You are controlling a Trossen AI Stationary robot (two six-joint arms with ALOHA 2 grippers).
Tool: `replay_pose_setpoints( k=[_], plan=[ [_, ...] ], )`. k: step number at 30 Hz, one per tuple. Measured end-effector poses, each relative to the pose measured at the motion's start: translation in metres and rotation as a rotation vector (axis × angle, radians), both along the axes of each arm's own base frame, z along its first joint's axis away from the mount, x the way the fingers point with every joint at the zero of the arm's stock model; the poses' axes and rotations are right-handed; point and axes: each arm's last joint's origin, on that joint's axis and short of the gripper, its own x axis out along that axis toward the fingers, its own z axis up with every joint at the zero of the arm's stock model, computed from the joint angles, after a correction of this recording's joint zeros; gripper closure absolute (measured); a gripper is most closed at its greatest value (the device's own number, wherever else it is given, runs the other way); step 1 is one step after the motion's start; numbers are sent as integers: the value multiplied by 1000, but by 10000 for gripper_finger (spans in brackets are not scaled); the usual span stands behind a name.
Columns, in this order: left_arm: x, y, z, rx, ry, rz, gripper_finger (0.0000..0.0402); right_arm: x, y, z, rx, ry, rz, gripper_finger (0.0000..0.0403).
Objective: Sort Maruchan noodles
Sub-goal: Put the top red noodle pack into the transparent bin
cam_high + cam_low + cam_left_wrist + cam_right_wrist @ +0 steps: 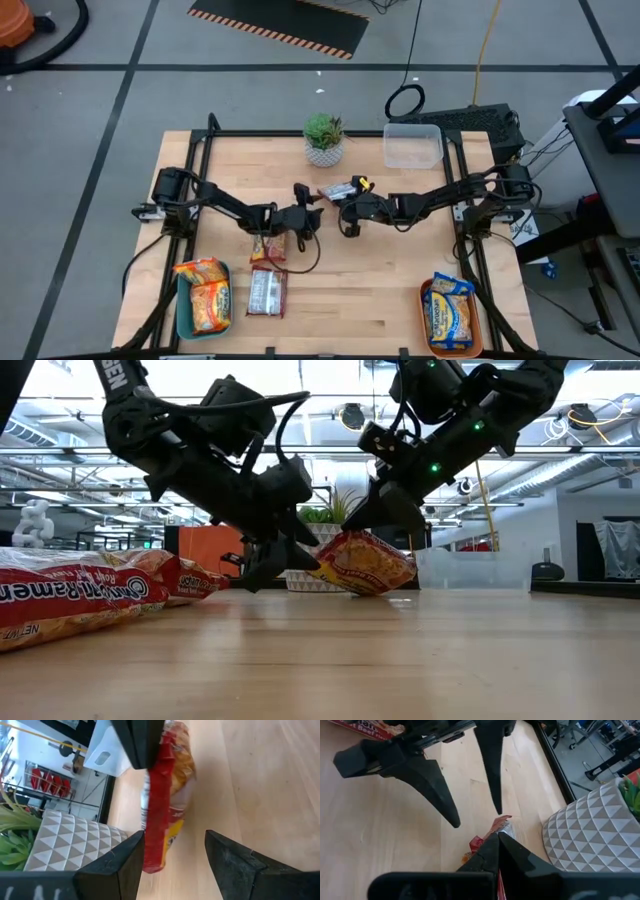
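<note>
Both arms are matt black, built of slim jointed links with chunky housings at the joints. Black cables loop loosely along each one. Small green lights glow on the right arm's wrist housing, and white lettering marks the left arm's upper link. Each tool carries two tapering, wedge-shaped black fingers.

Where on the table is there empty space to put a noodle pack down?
Bare wood lies between the red packet and the orange tray along the near edge, and left of the plant pot. The middle is crowded: both tools, left tool and right tool, meet around one noodle pack.
</note>
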Motion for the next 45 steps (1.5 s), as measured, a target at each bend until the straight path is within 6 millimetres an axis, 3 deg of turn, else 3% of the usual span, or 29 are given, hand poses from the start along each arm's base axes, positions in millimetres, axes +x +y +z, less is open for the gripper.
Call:
replay_pose_setpoints(
  k=[6,15,23,31,45],
  plan=[
    [1,12,-1,-100,-31,-21,178,1,2,0,43,-5,65,403],
    [2,18,-1,-168,-61,-21,94,2,3,1,57,-22,87,403],
    [-3,42,-9,-266,-52,96,87,4,5,3,93,-46,159,403],
    [0,30,-8,-280,-32,-64,141,4,5,4,96,-54,175,403],
    [2,28,-6,-271,-53,-77,263,5,6,6,89,-72,187,403]
  ],
)
